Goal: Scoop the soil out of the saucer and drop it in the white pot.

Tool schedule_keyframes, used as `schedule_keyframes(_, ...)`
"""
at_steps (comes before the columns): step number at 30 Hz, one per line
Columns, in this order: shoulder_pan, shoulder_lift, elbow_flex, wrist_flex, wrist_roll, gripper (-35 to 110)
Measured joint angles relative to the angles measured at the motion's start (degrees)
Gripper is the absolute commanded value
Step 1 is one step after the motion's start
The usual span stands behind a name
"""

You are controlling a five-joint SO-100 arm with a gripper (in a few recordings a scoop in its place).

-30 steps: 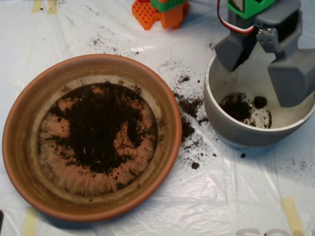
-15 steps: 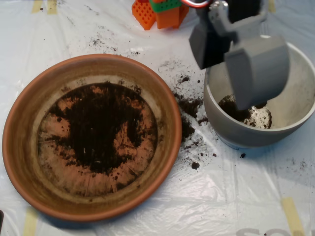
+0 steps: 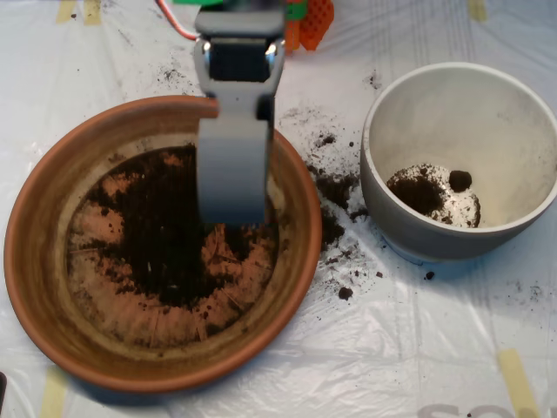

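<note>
The terracotta saucer (image 3: 35,287) lies at the left and holds a dark patch of soil (image 3: 165,244) over its pale-stained bottom. My grey scoop (image 3: 232,216) hangs over the saucer's upper right part, its lower end above the soil, and its body covers part of the far rim. The white pot (image 3: 376,178) stands at the right, apart from the scoop. A small heap of soil (image 3: 419,190) and a dark clump (image 3: 459,180) rest on the pot's bottom.
Spilled soil (image 3: 335,190) is scattered on the white plastic sheet between saucer and pot. An orange block (image 3: 312,19) sits at the top edge behind the arm. Yellow tape strips (image 3: 519,380) mark the sheet at the lower right and the corners.
The scoop has swung left from above the white pot to above the saucer's upper right part. Its two halves stood apart over the pot earlier. The soil in the pot looks the same.
</note>
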Motion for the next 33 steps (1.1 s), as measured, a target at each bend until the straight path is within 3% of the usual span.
schedule_keyframes(5, 5.89, 4.57, 18.81, -10.11, 0.44, 41)
schedule_keyframes(13, 13.45, 3.34, 33.31, -21.18, 1.76, 45)
schedule_keyframes(23, 17.58, -9.67, 33.57, -29.53, 0.18, 47)
schedule_keyframes(33, 15.82, -21.09, 21.45, -25.4, -1.76, 49)
